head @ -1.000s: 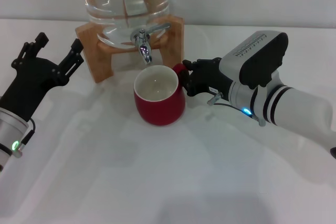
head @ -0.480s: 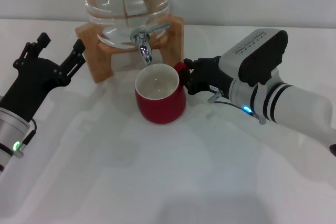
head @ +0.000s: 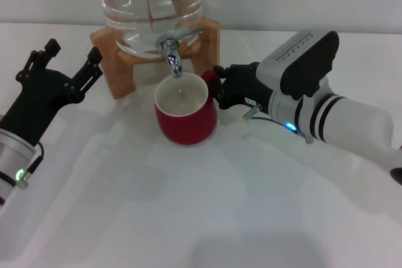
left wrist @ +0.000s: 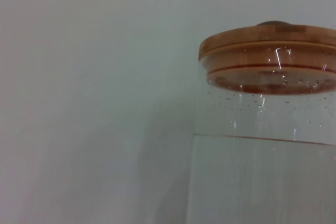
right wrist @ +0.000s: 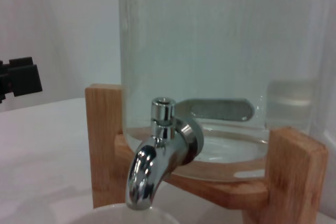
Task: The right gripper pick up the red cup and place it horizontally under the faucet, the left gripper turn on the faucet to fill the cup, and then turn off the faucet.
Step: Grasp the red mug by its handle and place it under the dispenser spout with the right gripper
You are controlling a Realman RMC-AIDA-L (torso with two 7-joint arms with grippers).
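Observation:
The red cup [head: 186,117] stands upright on the white table, its white inside facing up, directly below the spout of the chrome faucet [head: 171,55]. My right gripper [head: 221,86] is shut on the cup's handle at its right side. In the right wrist view the faucet [right wrist: 157,153] is close, with the cup's white rim [right wrist: 131,216] just beneath the spout. Left of the wooden stand, my left gripper [head: 70,56] hovers open and holds nothing; one of its black tips [right wrist: 21,77] shows in the right wrist view.
The clear water jar [head: 151,4] rests on a wooden stand [head: 113,61] at the back of the table. Its wooden lid [left wrist: 268,51] shows in the left wrist view. A white wall is behind it.
My right gripper has slid the cup left and back, so it now sits under the spout. The left arm has stayed put.

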